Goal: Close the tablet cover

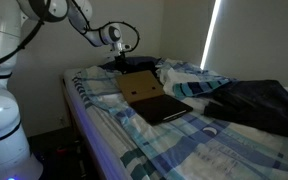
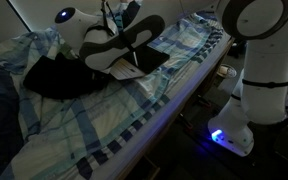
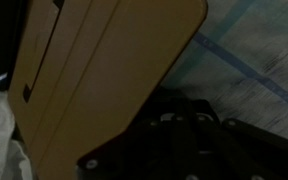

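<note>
**On the bed: cover lifted, far from shut**

At the far edge of the checked blanket (image 1: 189, 140), my pincer (image 1: 119, 63) hangs just behind the tablet cover (image 1: 137, 86). The tan flap stands tilted up from its hinge line. The tablet (image 1: 166, 108) lies dark and flat on the bedding in front of it, screen side bare. From my wrist camera the flap (image 3: 94, 80) fills most of the frame, very close and leaning across me, with blanket (image 3: 259, 60) showing beyond its rounded corner. The black body of my pincer (image 3: 189, 140) sits low in that view. My fingers are nearly together, but I cannot tell whether they touch the flap, because they are lost in shadow. In an exterior view my own arm (image 2: 119, 45) blocks the tablet partly.

By my reckoning the job is at its start. The flap is up off the bed, but nothing covers the screen. What is left is to swing it over the hinge and lay it flat on the tablet. A dark garment (image 1: 256, 105) lies well apart from the tablet and out of the way.
</note>
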Controlling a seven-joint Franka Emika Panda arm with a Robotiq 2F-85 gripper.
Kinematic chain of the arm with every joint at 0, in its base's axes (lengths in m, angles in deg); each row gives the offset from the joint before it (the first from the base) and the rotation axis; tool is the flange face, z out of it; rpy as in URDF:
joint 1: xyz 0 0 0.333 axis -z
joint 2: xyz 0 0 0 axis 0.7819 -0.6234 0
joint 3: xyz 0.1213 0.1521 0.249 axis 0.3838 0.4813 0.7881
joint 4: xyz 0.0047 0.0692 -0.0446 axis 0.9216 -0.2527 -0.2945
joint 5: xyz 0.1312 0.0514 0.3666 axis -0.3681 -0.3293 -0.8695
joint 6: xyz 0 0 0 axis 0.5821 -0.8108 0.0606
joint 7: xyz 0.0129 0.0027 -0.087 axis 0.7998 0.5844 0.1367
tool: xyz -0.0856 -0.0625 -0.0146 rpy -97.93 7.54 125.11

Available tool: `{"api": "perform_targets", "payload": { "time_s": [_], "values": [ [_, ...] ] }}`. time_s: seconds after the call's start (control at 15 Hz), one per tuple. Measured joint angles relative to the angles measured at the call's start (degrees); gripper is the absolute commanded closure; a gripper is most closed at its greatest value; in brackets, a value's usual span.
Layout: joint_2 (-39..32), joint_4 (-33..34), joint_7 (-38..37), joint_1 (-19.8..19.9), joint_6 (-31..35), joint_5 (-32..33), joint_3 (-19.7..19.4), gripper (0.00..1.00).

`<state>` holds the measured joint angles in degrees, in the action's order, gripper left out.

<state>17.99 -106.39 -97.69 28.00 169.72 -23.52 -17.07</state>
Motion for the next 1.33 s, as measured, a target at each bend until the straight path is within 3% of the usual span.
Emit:
{"api": "perform_targets", "payload": {
  "time_s": [1.33],
  "values": [
    [5.31,-2.91,-2.27,1.04,-3.49,0.00,-0.84,0.95]
  ]
}}
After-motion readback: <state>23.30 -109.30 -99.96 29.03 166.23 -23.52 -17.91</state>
